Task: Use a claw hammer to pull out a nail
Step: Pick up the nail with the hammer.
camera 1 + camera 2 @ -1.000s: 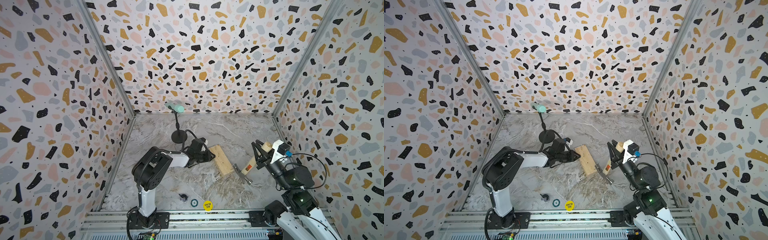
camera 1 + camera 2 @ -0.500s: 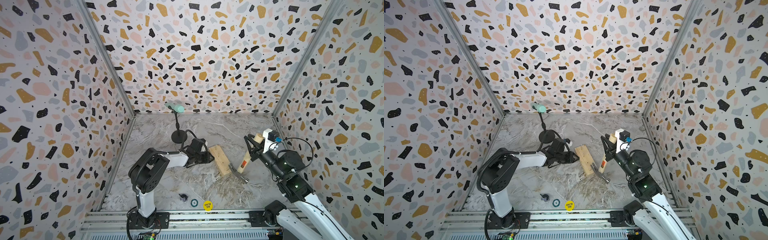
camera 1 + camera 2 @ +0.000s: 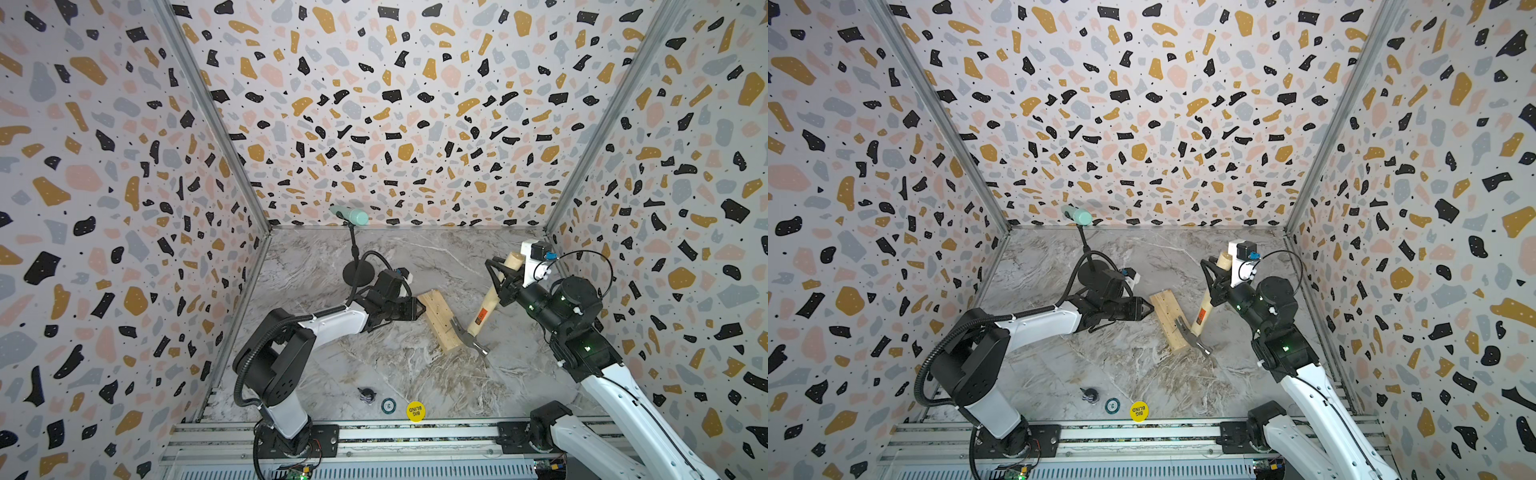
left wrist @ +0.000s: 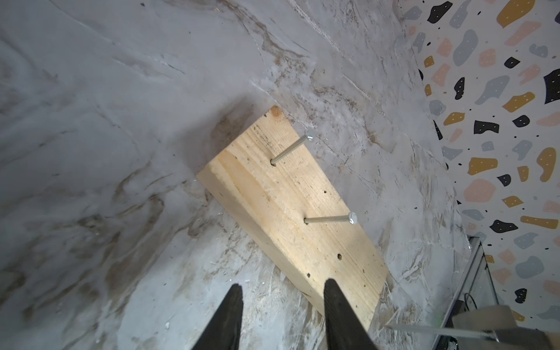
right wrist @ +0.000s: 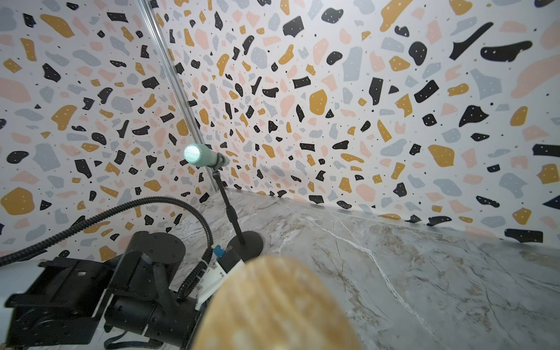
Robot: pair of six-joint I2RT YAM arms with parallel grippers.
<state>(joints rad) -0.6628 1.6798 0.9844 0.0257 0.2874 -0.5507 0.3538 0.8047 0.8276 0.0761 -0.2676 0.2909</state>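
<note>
In the right wrist view the hammer (image 5: 272,306) is only a blurred butt end, cut off by the frame edge, and it hides the right claw (image 3: 503,277). The left claw (image 4: 281,286) is cut off behind its fingers (image 4: 230,306). In both top views the nails (image 4: 329,219) are too small to find on the wood block (image 3: 438,320).

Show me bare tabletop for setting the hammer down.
Free: grey marble tabletop between the pale wooden block and the yellow round disc; also behind the block to the back wall. Crowded: beside the block, left pincer and wooden-handled claw hammer.
</note>
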